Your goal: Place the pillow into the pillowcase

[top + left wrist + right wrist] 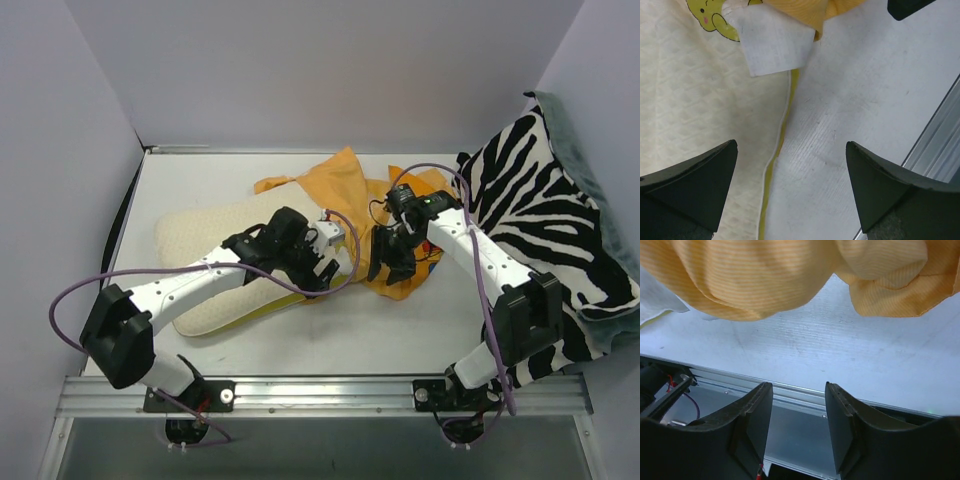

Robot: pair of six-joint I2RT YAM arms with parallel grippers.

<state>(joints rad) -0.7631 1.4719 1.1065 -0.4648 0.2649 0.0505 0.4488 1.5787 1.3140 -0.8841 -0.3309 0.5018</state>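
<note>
Cream pillow (700,125) edge under left hand (791,150) (jaws wide), pillowcase (800,10) just beyond.

The left arm (190,285) and right arm (480,255) wear white shells behind the fingers, broken by boxy black joint housings. A purple cable (62,296) loops along each. The left fingers (695,185) and right fingers (755,425) are matte black wedges. A green light (428,201) glows just behind the right fingers.
</note>
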